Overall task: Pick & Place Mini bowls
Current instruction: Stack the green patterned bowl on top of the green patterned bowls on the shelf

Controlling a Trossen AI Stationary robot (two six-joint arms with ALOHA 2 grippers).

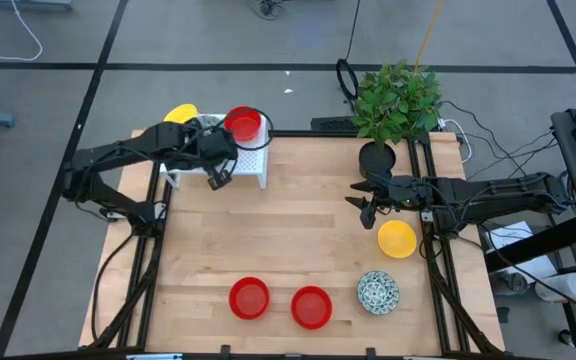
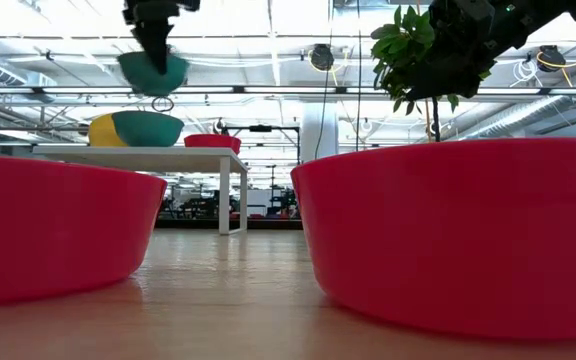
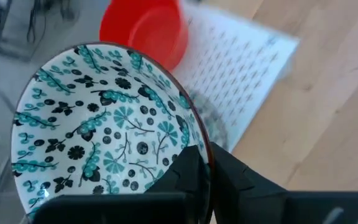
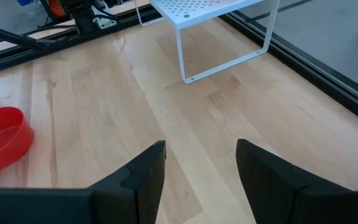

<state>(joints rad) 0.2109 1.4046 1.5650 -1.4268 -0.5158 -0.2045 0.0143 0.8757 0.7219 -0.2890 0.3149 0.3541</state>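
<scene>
Above rack (image 1: pixel 251 160), left pincer (image 3: pixel 211 163) grips patterned bowl (image 3: pixel 104 124).

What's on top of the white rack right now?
On the white rack sits a red bowl, with a yellow bowl at its far left end. The left gripper holds a patterned bowl above it, covering part of the rack top.

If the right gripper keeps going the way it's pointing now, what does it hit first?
Most likely nothing soon: the open right gripper faces bare wooden table. Farther along stands the white perforated rack, slightly off to one side, so it may pass beside it; depth is hard to judge.
</scene>
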